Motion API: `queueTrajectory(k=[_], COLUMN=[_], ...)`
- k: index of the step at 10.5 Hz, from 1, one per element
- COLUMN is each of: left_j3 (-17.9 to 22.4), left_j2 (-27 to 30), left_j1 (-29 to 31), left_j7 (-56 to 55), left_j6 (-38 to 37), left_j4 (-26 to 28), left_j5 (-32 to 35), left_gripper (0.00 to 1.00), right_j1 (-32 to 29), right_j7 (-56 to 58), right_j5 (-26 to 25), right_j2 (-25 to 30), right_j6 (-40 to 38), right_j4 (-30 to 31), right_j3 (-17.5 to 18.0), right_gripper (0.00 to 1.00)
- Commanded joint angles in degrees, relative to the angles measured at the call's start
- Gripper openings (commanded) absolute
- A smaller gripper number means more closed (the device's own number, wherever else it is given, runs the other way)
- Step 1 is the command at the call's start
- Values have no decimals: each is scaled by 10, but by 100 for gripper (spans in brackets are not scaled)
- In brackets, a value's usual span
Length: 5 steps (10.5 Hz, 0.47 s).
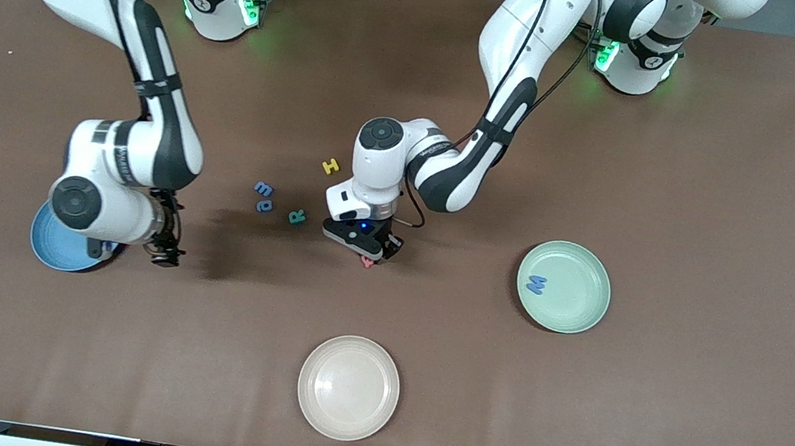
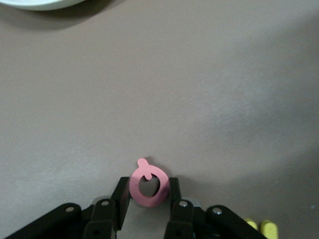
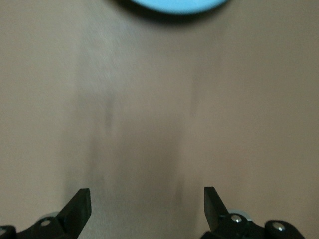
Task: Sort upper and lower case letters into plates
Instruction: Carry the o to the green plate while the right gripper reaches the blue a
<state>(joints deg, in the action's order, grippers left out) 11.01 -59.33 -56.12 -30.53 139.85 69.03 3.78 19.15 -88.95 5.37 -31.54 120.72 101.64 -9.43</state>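
Seen from the front, the brown cloth-covered table (image 1: 722, 183) carries three round shallow plates: the sky blue plate (image 1: 55, 249) toward the right arm's end, partly hidden by that arm's wrist; the pale mint green plate (image 1: 564, 287) toward the left arm's end, with a blue foam letter M (image 1: 537, 284) lying in it; and a cream-white plate (image 1: 349, 387) nearest the front camera, between the two. Near the middle of the table lie a yellow foam letter H (image 1: 330, 165), two small blue foam letters (image 1: 263, 197) close together, and a teal foam letter R (image 1: 297, 217). The left gripper (image 1: 368, 258) is down at the table just beside the R, with a bit of pink showing under it. The right gripper (image 1: 166, 253) hangs just beside the blue plate, and that arm is moving. Next, the left wrist view shows the left gripper's fingers (image 2: 121, 196) pinching a small pink foam ring-shaped letter with a short tail (image 2: 147, 185) at its top, the letter standing at the brown cloth. Lastly, the right wrist view shows the right gripper's fingers (image 3: 79, 206) spread wide over bare cloth, with nothing between them and the blue plate's edge in view.
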Motion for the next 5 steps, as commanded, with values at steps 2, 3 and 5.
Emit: queueTrajectory(k=[2,3,5], left_j3=[-1,-4,-2], left_j2=[21,23,40], left_j1=[11,14,24], left_j7=[21,30,87], left_j6=[-31,-43,-66], left_j4=[12,12,12], left_j5=[4,4,-31], left_gripper=[18,18,18], right_j1=[51,65,78], right_j7=[-52,-54,-56], right_j5=[15,16,16], right_j2=[12,12,24], right_j6=[90,143,194], right_j4=[76,107,152], right_j3=[-2,-2,-2], right_gripper=[100,100,100])
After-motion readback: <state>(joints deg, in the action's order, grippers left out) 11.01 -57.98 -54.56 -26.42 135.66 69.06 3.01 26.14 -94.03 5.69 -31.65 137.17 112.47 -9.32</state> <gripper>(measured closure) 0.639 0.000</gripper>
